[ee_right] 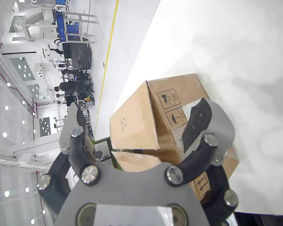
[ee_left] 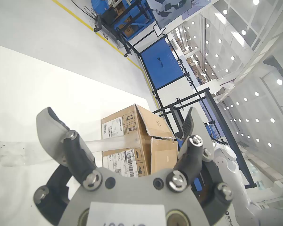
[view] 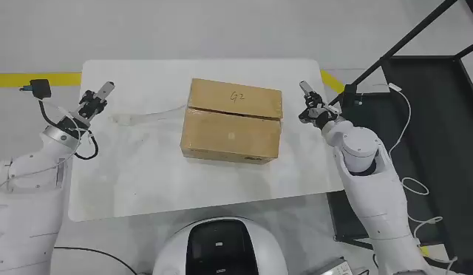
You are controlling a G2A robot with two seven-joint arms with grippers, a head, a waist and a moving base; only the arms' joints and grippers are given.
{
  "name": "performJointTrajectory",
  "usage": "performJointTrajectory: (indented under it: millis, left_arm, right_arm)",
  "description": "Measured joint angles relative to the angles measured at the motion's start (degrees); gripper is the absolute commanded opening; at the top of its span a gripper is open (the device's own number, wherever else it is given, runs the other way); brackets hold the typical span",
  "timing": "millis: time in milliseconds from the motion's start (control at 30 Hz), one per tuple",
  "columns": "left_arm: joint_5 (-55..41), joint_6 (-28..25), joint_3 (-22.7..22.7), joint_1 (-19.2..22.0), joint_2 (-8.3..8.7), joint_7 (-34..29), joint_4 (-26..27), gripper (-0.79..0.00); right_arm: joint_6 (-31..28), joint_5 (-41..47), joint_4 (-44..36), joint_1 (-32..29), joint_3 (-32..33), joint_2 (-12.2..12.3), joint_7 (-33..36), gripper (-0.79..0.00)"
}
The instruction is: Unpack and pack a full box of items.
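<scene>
Top view: one box (view: 232,121); left claw (view: 98,94), right claw (view: 310,94) spread wide, empty.

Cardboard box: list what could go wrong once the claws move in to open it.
1. The loose clear tape strip trails from the box over the table toward the open left claw; it may stick there.
2. The flaps lie closed with a thin seam, so the open right claw may shove the unheld box instead of lifting a flap.
</scene>
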State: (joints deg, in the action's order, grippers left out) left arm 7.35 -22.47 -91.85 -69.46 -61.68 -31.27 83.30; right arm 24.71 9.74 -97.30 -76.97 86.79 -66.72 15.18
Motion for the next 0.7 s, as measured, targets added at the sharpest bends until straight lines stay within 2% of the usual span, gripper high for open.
performJointTrajectory:
  millis: [467, 567, 700]
  left_arm:
    - [0.0, 0.0, 0.0, 0.0, 0.0, 0.0, 0.0, 0.0]
    - [0.0, 0.0, 0.0, 0.0, 0.0, 0.0, 0.0, 0.0]
    - [0.0, 0.0, 0.0, 0.0, 0.0, 0.0, 0.0, 0.0]
  right_arm:
    - [-0.1, 0.0, -0.1, 0.0, -0.1, 0.0, 0.1, 0.0]
    - [-3.5, -1.2, -0.2, -0.3, -0.4, 0.3, 3.3, 0.0]
    - [-11.0, -8.5, 1.9, 0.2, -1.3, 0.9, 8.6, 0.0]
